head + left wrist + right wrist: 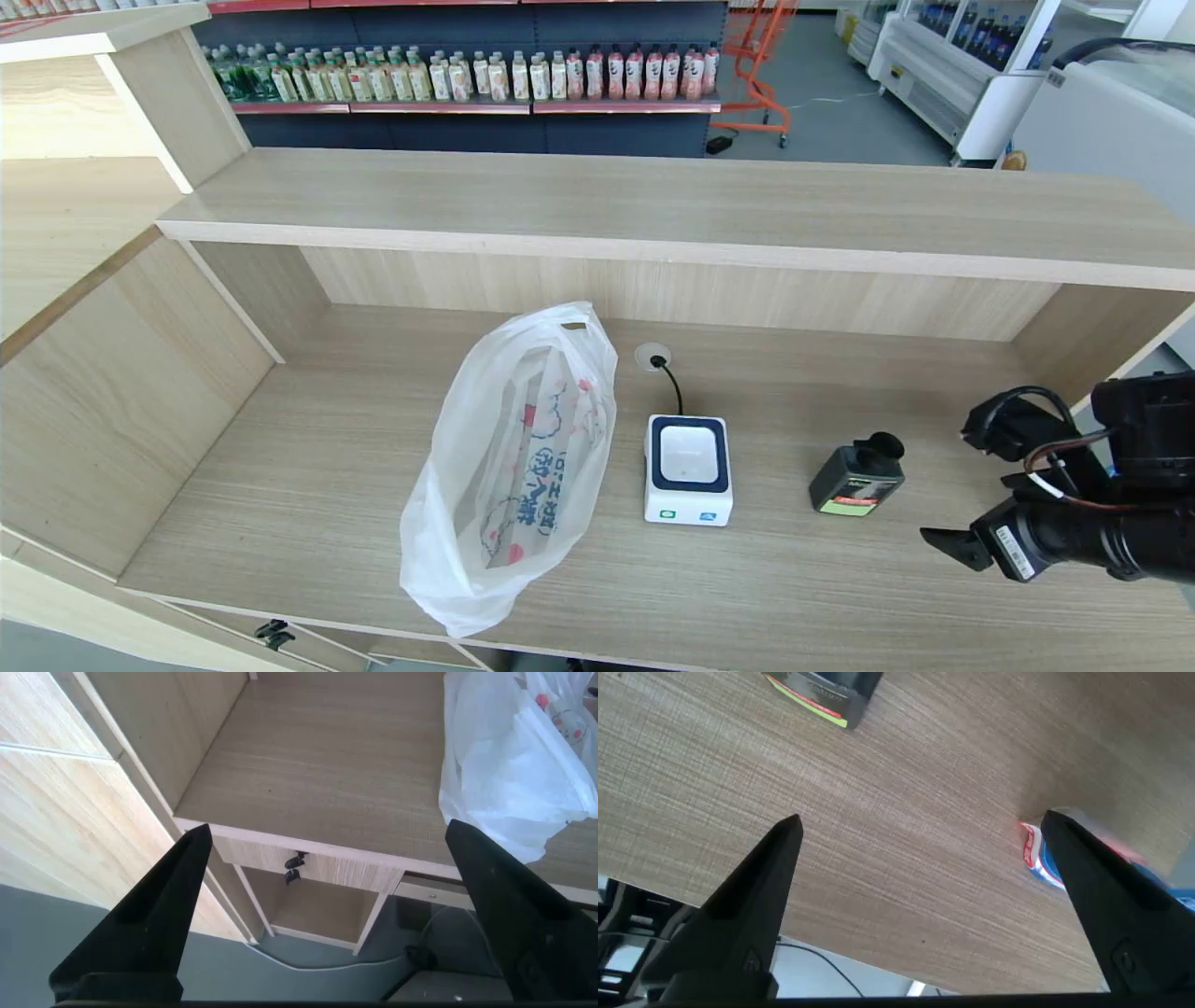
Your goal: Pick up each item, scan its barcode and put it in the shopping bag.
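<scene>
Since the right gripper hangs low over the near right part of the counter, fingers spread wide with nothing between them, it looks the better-placed arm for the next pick; the left gripper, equally open and empty, sits off the counter's front edge on the far side of the shopping bag, well apart from any loose item. Right under the right gripper, a red, white and blue packet lies on the wood, half hidden behind one finger; what it is cannot be told. A little farther in, to the robot's left of the open fingers, rests the dark bottle; its long axis runs roughly away from the robot, label end nearer and black cap at the far end, tilted slightly right. Reaching it probably means going forward and leftward, closing across the body, not along it. Beyond the bottle to the left stands the scanner, window up; just past it lies the bag, its open mouth at the far end, nothing to be seen inside.
</scene>
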Motion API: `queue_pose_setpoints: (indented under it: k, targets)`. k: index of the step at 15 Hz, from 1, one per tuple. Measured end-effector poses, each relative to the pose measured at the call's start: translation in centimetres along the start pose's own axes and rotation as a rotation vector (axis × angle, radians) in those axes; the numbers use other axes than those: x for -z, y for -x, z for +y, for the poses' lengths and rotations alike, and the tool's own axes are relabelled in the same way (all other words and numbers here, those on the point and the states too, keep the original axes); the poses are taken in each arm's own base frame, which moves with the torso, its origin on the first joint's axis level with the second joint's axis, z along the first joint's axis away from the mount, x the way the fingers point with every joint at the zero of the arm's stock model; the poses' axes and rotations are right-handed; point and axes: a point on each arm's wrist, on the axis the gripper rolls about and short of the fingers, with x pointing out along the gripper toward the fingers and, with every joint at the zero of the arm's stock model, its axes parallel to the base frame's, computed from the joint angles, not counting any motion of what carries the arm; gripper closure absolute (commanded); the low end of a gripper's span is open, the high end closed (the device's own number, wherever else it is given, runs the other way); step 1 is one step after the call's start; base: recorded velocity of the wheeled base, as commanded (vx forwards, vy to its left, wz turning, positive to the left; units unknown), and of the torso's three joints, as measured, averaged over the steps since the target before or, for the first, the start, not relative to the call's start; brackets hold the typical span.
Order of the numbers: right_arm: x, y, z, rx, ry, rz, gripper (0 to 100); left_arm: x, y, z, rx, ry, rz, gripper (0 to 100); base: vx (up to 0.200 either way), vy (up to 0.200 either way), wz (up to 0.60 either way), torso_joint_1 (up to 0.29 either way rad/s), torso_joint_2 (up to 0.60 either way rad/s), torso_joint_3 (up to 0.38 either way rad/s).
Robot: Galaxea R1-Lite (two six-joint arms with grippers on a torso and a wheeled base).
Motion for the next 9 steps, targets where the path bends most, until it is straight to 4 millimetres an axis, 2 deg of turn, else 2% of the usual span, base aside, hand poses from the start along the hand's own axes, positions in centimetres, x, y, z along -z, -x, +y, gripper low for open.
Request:
queue_pose_setpoints:
  k: [4, 9]
  targets:
    - [-1.5, -3.8, 1.5, -0.026, 0.102, -0.075, 0, 0.0, 0.0, 0.0, 0.000, 0.000, 0.000, 0, 0.000, 0.000, 0.00, 0.000, 0.00, 0.000]
    - [-3.4, -6.8, 3.5, -0.077, 0.190, -0.117, 0, 0.0, 0.0, 0.0, 0.001, 0.000, 0.000, 0, 0.000, 0.000, 0.00, 0.000, 0.00, 0.000]
